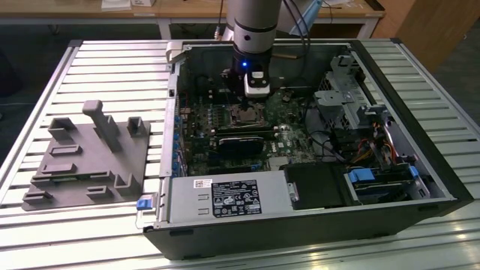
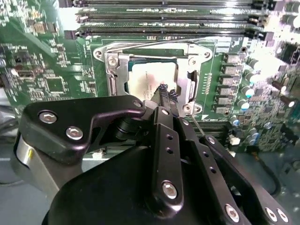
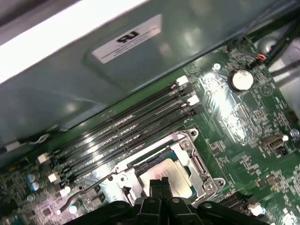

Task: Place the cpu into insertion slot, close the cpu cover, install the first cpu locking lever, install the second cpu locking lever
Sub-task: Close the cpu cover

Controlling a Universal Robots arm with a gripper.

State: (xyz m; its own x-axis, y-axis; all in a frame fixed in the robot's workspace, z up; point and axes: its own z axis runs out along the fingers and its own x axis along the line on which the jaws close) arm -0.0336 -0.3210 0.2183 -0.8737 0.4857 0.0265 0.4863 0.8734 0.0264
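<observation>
Slatted metal table [image 1: 112, 62] is carrying the open PC case [image 1: 420, 146], with the arm reaching down over the motherboard [image 2: 47, 70]. Gripper [image 2: 165, 91] is hanging with fingertips pinched together, gripping nothing, right over the cpu [image 2: 147, 77]. cpu is sitting in the insertion slot [image 1: 244, 115] mid-board, beside the memory slots [image 2: 173, 21]. cpu cover [image 2: 115, 70] is lying flat around it. Grey fixture plate [image 1: 82, 157] is sitting beside the case, on the exterior view's left.

place: robotics lab | slatted aluminium bench [image 1: 112, 67] | open computer case [image 1: 300, 239]
</observation>
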